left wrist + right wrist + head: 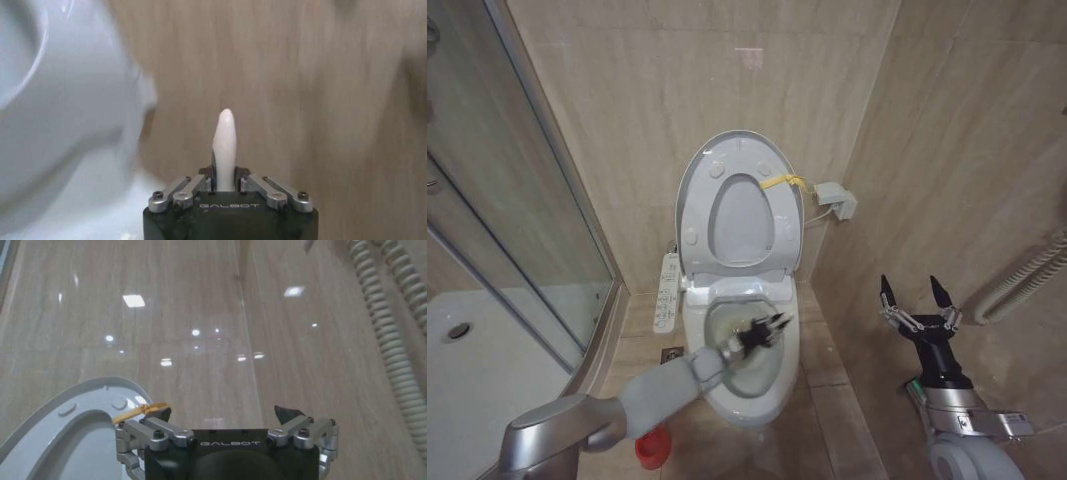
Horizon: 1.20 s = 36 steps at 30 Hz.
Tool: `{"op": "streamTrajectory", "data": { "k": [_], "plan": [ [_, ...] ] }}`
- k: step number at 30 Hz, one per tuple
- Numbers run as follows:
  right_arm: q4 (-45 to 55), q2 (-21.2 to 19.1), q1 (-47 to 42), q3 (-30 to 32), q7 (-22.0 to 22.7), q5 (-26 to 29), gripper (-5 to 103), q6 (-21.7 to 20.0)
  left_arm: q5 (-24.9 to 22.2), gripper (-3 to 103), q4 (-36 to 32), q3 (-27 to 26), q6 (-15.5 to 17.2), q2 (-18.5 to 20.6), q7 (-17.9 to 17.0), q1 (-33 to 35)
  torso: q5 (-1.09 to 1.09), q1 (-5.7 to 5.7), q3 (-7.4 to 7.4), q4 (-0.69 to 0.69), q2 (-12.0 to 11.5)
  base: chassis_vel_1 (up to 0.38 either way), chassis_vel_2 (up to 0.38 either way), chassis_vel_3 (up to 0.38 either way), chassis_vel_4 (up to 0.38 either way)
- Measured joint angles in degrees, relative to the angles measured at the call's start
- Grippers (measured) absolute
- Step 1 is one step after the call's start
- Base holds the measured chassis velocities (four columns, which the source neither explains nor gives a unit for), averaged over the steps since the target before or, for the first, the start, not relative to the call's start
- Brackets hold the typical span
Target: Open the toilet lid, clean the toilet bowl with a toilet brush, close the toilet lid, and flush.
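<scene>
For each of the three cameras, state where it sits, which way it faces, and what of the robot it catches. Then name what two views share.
Head view: high on the robot, facing forward and down at the toilet bowl and raised toilet lid; both arms, left gripper over the bowl, right gripper open beside the wall.
Left wrist view: along the left gripper, shut on the toilet brush handle, toward the tiled wall.
Right wrist view: behind the right gripper, facing the wall.
Shared: head and right wrist views both show the lid and its yellow strap.
</scene>
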Motion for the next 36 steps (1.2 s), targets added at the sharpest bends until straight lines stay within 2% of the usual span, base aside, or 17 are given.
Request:
{"op": "streamTrajectory", "data": {
  "k": [3,6,7,8,12,13,16,19,20,22,26,27,28,30,32,33,36],
  "plan": [
    [0.0,-0.3,-0.1,0.3,0.0,0.2,100,0.0,-1.3,19,-2.4,0.1,0.3,-1.0,-0.7,-0.5,-0.02,0.00,0.00,-0.10,0.0,0.000,0.000,0.000,0.000],
    [0.1,-0.9,-0.5,0.8,0.0,0.7,100,0.1,1.7,19,5.8,-0.5,-2.1,-0.5,0.9,0.7,0.00,0.00,0.00,-0.02,0.0,0.000,0.000,0.000,0.000],
    [0.1,-0.9,-0.5,0.8,0.0,0.7,100,0.1,1.7,19,5.8,-0.5,-2.1,-0.5,0.9,0.7,0.00,0.00,0.00,-0.02,0.0,0.000,0.000,0.000,0.000],
    [0.2,-1.1,-0.6,0.9,0.1,0.9,100,0.2,2.4,19,7.7,-0.9,-2.6,-0.4,1.3,1.1,0.01,0.00,0.01,0.06,0.0,0.000,0.000,0.000,0.000],
    [0.1,-1.5,-0.4,1.0,0.1,1.0,100,0.2,2.6,19,7.2,-2.3,-2.6,-1.8,1.2,1.0,0.00,0.00,0.00,0.08,0.0,0.025,0.038,0.011,0.001],
    [0.0,-1.5,-0.3,1.0,0.1,1.0,100,0.2,2.1,19,6.1,-2.5,-2.3,-2.3,0.9,0.8,0.01,0.01,0.01,0.07,0.0,0.026,0.050,0.010,-0.007],
    [0.0,-1.2,0.0,0.9,0.1,1.0,100,0.1,0.7,19,2.3,-2.4,-1.4,-3.8,0.0,-0.1,-0.05,0.00,-0.02,-0.11,0.0,0.000,0.000,0.000,0.000],
    [0.0,-1.0,-0.1,0.9,0.1,1.0,100,0.1,0.8,19,3.3,-1.9,-1.3,-3.5,0.2,0.2,0.01,0.00,-0.01,-0.10,0.0,-0.038,-0.027,-0.023,-0.013],
    [0.2,-1.0,-0.4,0.9,0.1,1.0,100,0.1,2.2,19,7.6,-1.7,-2.2,-2.7,1.1,1.2,0.01,0.00,0.00,-0.05,0.0,0.000,0.000,0.000,0.000],
    [0.4,-1.1,-0.5,0.9,0.1,1.0,100,0.1,3.4,19,10.1,-2.1,-3.2,-2.5,1.7,1.8,0.02,0.00,0.00,0.07,0.0,0.033,0.005,0.006,0.011],
    [0.2,-1.2,-0.4,1.1,0.1,1.0,100,0.1,2.6,19,6.6,-2.3,-2.3,-3.5,0.7,1.3,0.01,0.00,0.01,0.06,0.0,0.044,0.042,0.028,0.023],
    [0.2,-1.1,-0.3,1.1,0.1,1.0,100,0.1,2.1,19,4.9,-2.2,-1.7,-3.9,0.3,0.9,0.02,0.01,0.01,0.03,0.0,0.000,0.000,0.000,0.000],
    [0.2,-0.9,-0.3,1.1,0.1,1.0,100,0.1,1.0,19,1.7,-2.0,-1.0,-4.5,-0.6,0.3,-0.05,0.00,-0.01,-0.07,0.0,0.000,0.000,0.000,0.000],
    [0.2,-0.8,-0.3,1.1,0.2,0.9,100,0.1,0.9,19,1.1,-1.8,-0.9,-4.5,-0.7,0.2,-0.05,-0.01,-0.02,-0.12,0.0,0.000,0.000,0.000,0.000],
    [0.2,-0.5,-0.5,1.1,0.2,0.9,100,0.1,1.6,19,3.4,-1.4,-1.2,-3.7,-0.3,0.9,0.01,0.00,0.00,-0.10,0.0,0.000,0.000,0.000,0.000],
    [0.3,-0.4,-0.8,1.0,0.2,0.9,100,0.2,3.0,19,7.2,-1.7,-2.4,-2.8,0.7,1.7,0.01,0.00,0.01,-0.01,0.0,0.000,0.000,0.000,0.000],
    [0.4,-0.5,-0.8,1.0,0.1,0.9,100,0.2,3.6,19,8.9,-2.4,-3.3,-2.2,1.3,2.1,0.01,0.00,0.00,0.04,0.0,0.000,0.000,0.000,0.000]
  ]
}}
